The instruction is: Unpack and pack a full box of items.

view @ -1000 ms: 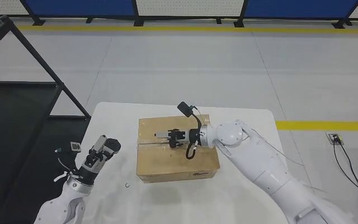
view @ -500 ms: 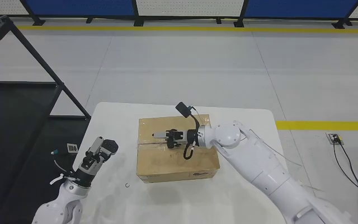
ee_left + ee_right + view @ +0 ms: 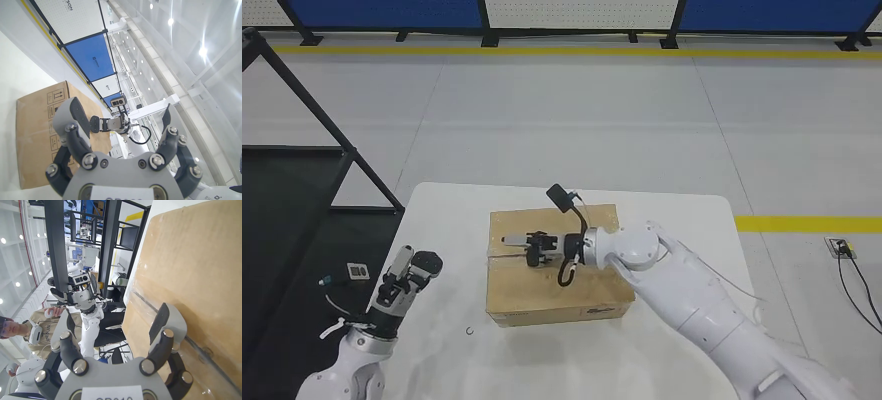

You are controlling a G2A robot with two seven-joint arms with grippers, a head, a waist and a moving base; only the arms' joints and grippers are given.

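Note:
A closed cardboard box point(image 3: 557, 285) sits in the middle of the white table point(image 3: 682, 225), its top seam covered with clear tape. My right gripper point(image 3: 516, 241) lies low over the box top near its left end. It is open, with one finger point(image 3: 166, 317) resting against the taped seam point(image 3: 143, 298) of the box point(image 3: 189, 266). My left gripper point(image 3: 405, 262) hangs open and holds nothing at the table's left edge, well clear of the box point(image 3: 36, 117). The left wrist view shows the left gripper point(image 3: 122, 113) pointing towards the box, with the right gripper point(image 3: 94, 124) beyond it.
A small dark ring point(image 3: 470, 333) lies on the table in front of the box's left corner. A black metal frame point(image 3: 302, 130) stands beside the table on the left. Bare table runs along the front and right of the box.
My right gripper has slid left along the taped seam on the box top. My left arm has drawn back and left, away from the box.

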